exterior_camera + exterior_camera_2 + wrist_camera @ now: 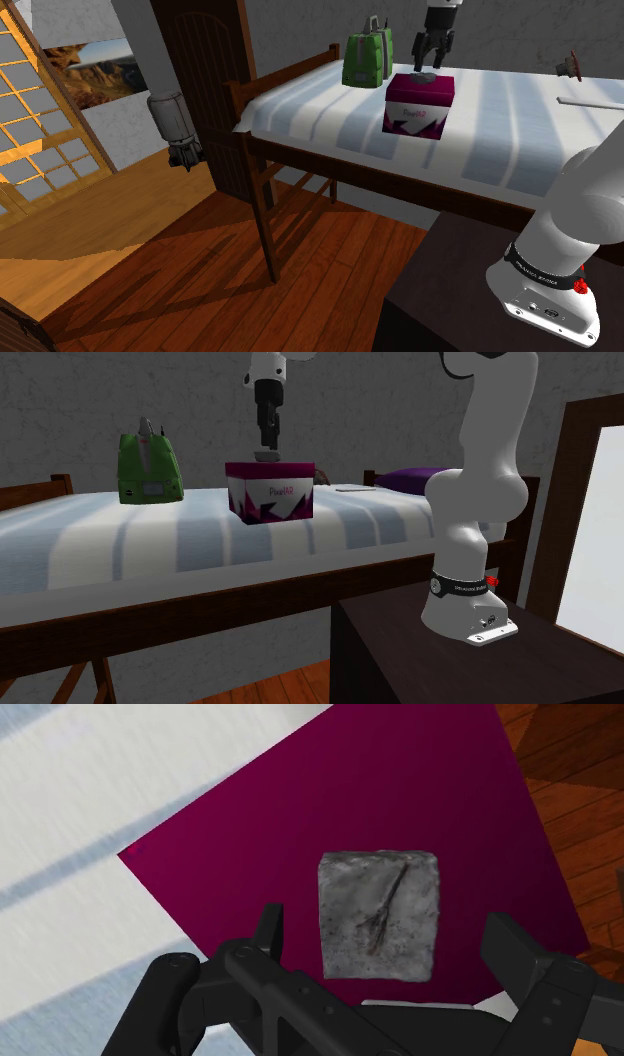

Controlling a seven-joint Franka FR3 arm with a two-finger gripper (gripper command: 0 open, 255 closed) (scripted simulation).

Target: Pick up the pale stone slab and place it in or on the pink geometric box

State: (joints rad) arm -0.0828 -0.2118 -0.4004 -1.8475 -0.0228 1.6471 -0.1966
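Seemingly done: hovering over the pink box point(420, 105) on the bed point(520, 120), with gripper point(432, 62) spread wide, clear of the grey slab point(380, 914) (lying flat on the lid) to leave it settled.

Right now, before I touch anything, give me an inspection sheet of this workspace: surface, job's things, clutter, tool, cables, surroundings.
Surface: bed with a striped white and pale blue cover on a dark wooden frame.
Job's things: grey stone slab lies flat on the magenta top of the pink box, which stands on the bed.
Clutter: green bag upright beside the box; purple pillow further along the bed.
Tool: tool open, above the slab, fingers either side and not touching it.
Cables: nothing seen.
Surroundings: wooden floor, grey wall, dark stand.
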